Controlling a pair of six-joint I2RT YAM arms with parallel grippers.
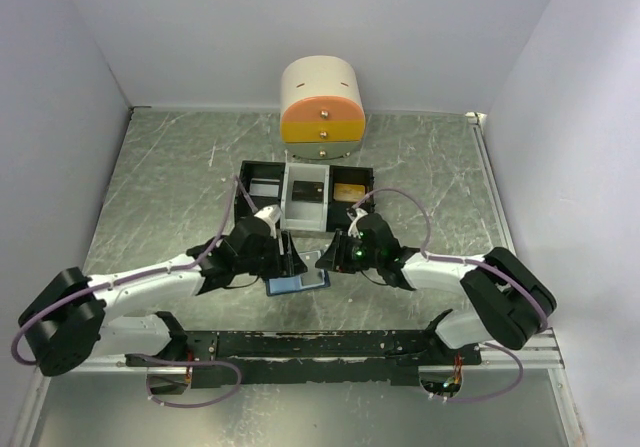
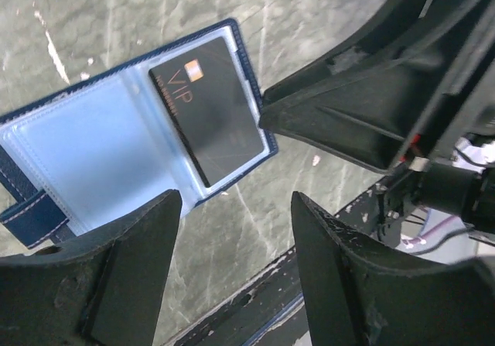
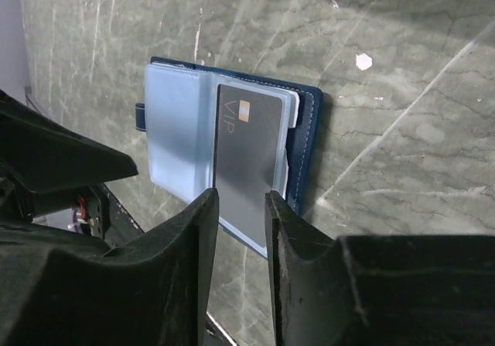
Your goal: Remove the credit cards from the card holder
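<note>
- The right gripper (image 3: 241, 197) is reaching low over the card holder (image 2: 100, 152), its jaws narrowed to a slim gap. The near end of the credit card (image 3: 249, 152) is showing in that gap, but I cannot tell whether the jaws are actually clamping it.
- The left gripper (image 2: 236, 203) is hovering with its jaws spread wide, holding nothing.
- The card holder is lying open and flat on the table (image 1: 170, 177), just on the arm-base side of the black-and-white tray (image 1: 289, 202). Its opened-out length is running alongside the tray's near edge.
- The light blue inside is facing up. The dark clasp tab (image 2: 31, 218) is pointing away from the right gripper.
- The card is dark grey and is sitting on the half nearer the right gripper, with its long axis running across the holder's length.
- The card is showing "VIP" in pale grey letters beside a small gold chip. A smaller line of print beneath it is too fine to read.
</note>
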